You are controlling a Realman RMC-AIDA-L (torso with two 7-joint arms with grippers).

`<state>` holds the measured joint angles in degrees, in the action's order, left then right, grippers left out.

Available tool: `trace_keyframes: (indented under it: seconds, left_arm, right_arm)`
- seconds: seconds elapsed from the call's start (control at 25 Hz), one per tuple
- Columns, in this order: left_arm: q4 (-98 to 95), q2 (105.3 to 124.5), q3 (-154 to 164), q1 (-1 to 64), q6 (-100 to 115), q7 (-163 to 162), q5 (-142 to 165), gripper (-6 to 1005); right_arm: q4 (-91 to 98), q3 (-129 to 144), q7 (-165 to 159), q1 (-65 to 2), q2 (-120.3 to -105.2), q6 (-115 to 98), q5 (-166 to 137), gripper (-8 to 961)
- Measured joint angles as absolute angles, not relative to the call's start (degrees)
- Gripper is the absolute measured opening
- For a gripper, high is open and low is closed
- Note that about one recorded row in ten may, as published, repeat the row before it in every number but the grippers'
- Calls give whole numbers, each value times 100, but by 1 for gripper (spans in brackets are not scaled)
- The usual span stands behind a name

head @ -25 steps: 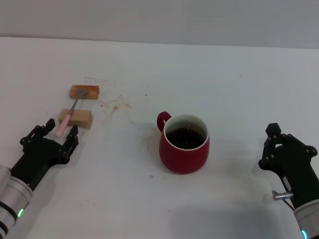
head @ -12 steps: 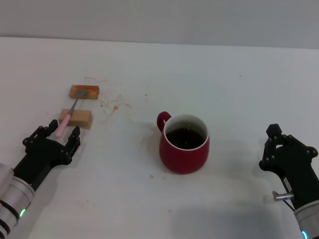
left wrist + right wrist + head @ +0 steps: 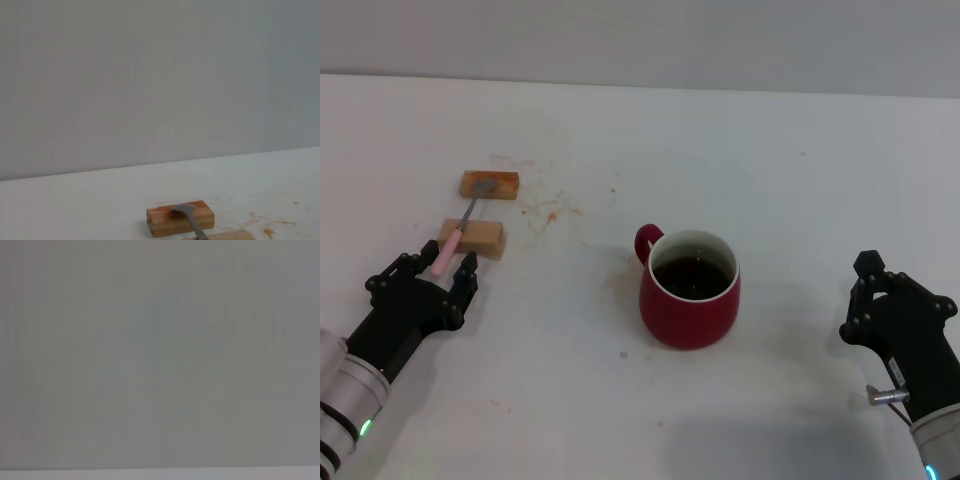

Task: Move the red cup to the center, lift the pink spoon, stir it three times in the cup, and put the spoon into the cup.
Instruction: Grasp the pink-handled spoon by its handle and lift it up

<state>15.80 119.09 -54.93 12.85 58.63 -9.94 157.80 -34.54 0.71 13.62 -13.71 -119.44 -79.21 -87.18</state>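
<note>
Left gripper [image 3: 433,266], black and two-fingered, sits low over the white table [image 3: 770,170] at the robot's left with its fingers spread apart, holding nothing; the tip of the pink handle shows in the gap between the fingertips, though whether they touch it cannot be told. Just beyond it lies the pink spoon [image 3: 460,232], a slim utensil with a pale pink handle and a grey metal neck and bowl, bridged across two tan rectangular wooden blocks: its handle lies over the nearer block [image 3: 475,237] and its bowl rests on the farther block [image 3: 489,185]. In the left wrist view the grey bowl and neck of the spoon [image 3: 190,217] lie on the farther block [image 3: 180,218], with the top edge of the nearer block only just showing. Brownish stains [image 3: 552,209] speckle the table beside the blocks. Farther out, near the middle of the table, stands the red cup [image 3: 688,288], a rounded glossy red mug with a white inside, upright, holding dark liquid, its small loop handle turned toward the robot's left. Well apart from the cup, at the robot's right, the right gripper [image 3: 876,290] rests idle near the table's edge; how its fingers stand cannot be told. The right wrist view shows only a plain grey surface.
</note>
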Motion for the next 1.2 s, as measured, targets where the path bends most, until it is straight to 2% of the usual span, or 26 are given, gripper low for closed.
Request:
trace_keyframes:
  seconds: [0.12,0.2,0.44,1.2]
  left_arm:
    - [1601,11909,-5492,1277,5849,-993,15777,542]
    - [1624,11909,-5493,1266,5839,-989,15776,479]
    - [1629,11909,-5492,1254,5836,-984,15776,480]
    - [1634,11909,-5446,1222,5842,-962,15777,394]
  right_arm:
    - [-3454,70,1362,-1371,-11944,-7918,-8718,1]
    - [-3454,70,1362,-1371,-11944,-7918,-8719,1]
    - [-3454,79,1362,-1370,-11938,-7908,-8722,1]
    - [-3450,209,1362,-1339,-11935,-7950,-8728,0]
